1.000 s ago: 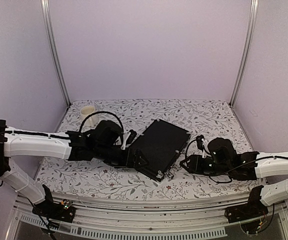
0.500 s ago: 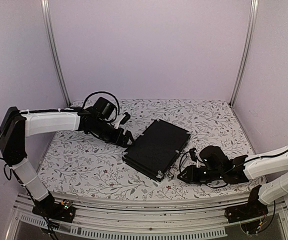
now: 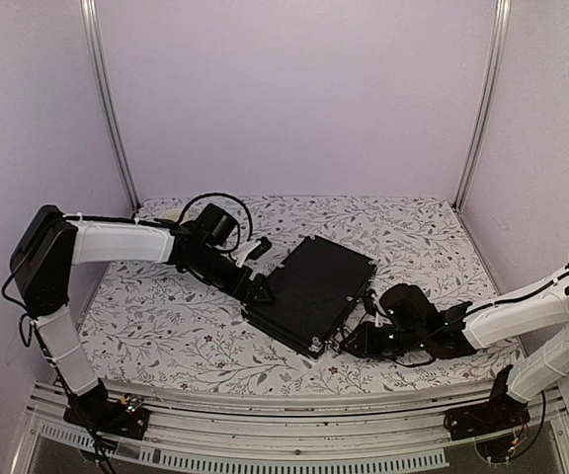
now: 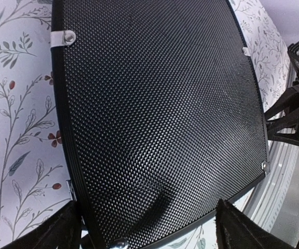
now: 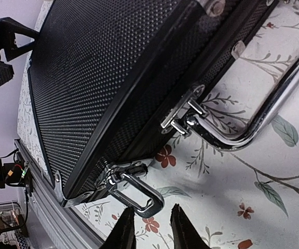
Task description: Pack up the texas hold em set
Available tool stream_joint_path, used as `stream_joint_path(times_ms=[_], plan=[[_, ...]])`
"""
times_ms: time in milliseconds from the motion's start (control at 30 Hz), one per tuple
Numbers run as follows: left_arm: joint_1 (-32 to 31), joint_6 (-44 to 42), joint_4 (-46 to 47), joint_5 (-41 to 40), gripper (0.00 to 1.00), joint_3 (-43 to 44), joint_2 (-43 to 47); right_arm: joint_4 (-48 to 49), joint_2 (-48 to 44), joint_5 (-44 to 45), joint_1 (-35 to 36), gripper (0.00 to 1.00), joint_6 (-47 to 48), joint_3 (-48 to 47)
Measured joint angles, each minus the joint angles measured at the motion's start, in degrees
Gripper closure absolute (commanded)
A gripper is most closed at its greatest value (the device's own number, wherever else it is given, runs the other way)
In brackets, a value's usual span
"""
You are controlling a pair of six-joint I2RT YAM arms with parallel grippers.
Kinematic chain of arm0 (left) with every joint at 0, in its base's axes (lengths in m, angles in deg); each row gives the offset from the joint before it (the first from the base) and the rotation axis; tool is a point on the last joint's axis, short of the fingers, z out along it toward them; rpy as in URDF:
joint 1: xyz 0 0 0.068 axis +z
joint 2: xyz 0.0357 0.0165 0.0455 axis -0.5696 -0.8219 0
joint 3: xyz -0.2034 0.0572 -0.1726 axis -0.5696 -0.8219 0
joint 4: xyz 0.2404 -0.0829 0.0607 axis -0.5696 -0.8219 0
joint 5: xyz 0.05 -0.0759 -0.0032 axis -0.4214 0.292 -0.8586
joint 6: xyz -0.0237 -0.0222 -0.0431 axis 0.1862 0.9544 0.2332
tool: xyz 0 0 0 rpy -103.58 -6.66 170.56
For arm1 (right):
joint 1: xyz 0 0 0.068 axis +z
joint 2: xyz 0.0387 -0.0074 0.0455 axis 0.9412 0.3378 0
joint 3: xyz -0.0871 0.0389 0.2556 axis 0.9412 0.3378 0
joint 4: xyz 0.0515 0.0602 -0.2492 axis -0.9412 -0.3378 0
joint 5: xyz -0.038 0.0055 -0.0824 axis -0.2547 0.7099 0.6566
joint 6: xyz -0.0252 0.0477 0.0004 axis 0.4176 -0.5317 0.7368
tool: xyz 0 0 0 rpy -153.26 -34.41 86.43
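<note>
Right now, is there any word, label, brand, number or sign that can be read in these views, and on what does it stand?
None can be read in any view.
The black case shows only a dimpled lid, with no logo or label.
Its metal handle and latch bear no stamp that I can make out.
The tablecloth carries only a printed leaf pattern.

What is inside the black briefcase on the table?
Nothing inside can be seen: the briefcase lies flat with its dimpled black lid shut. Only the outside shows, including the metal handle and a latch on the front edge.
</note>
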Motion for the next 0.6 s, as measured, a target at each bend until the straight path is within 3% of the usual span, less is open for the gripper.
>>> stream_joint_path(times_ms=[600], plan=[[0.0, -1.2, 0.7, -0.7, 0.12, 0.0, -2.8, 2.3, 9.8, -2.8, 0.0, 0.87, 0.5, -3.8]])
